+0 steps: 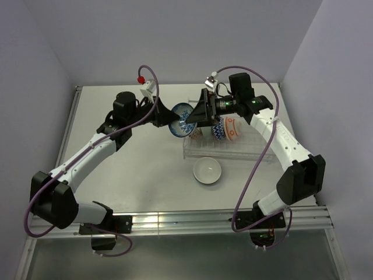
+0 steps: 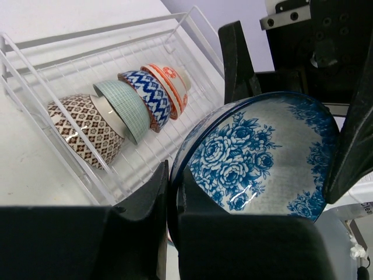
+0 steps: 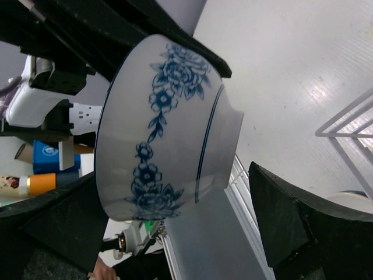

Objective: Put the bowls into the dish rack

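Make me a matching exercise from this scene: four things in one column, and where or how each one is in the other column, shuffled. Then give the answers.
Things:
1. blue floral bowl
2. plain white bowl
3. brown-patterned bowl
4. right gripper

Place or state:
A. open
B. on the table, outside the dish rack
C. clamped in the left gripper
D. on edge at one end of the row in the dish rack

Pairs: 1-C, 2-B, 3-D, 4-A

From above the right gripper [image 1: 187, 118] hides one end of the rack [image 1: 250, 149]; the left gripper [image 2: 173, 192] covers the left side of the floral bowl [image 2: 262, 157]
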